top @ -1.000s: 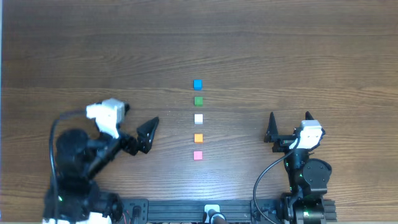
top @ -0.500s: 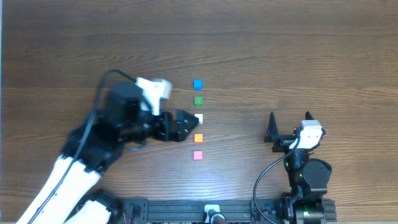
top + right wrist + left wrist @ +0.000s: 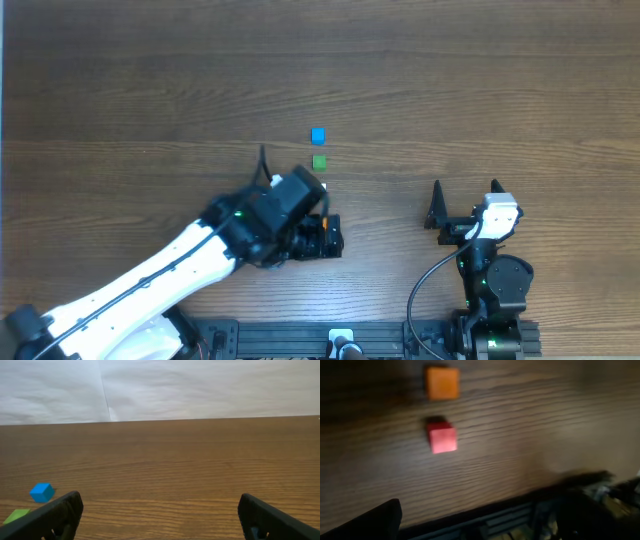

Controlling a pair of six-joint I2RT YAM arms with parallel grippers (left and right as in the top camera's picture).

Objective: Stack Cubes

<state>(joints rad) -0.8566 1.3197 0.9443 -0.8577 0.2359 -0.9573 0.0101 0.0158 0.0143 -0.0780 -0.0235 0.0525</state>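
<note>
The table (image 3: 500, 60) is broad and smooth, with nothing on it to stop a cube that gets nudged and slides.

The left arm (image 3: 180, 265) lies slantwise from the near left corner to the table's middle. It crosses the near end of the cube row and hides that end from above, so a low swing of its wrist could knock over whatever it passes.

The right arm (image 3: 490, 275) stands by the near edge on the right. Its claw (image 3: 159, 495) is spread wide over bare wood, well apart from the row, and I judge it little threat.

The left claw (image 3: 328, 238) hangs over the row's near end. Its fingers look apart, though the wrist view is smeared.

In front of them the red cube (image 3: 442, 439) sits closest to the near edge, with the orange cube (image 3: 442, 382) just beside it, not touching. That narrow gap is the main hazard. A finger coming down into it may shove the orange cube, and a skewed squeeze may twist the red one out of the grasp.

The green cube (image 3: 319, 162) and blue cube (image 3: 318, 135) stand farther toward the far edge. Nothing is stacked yet.
</note>
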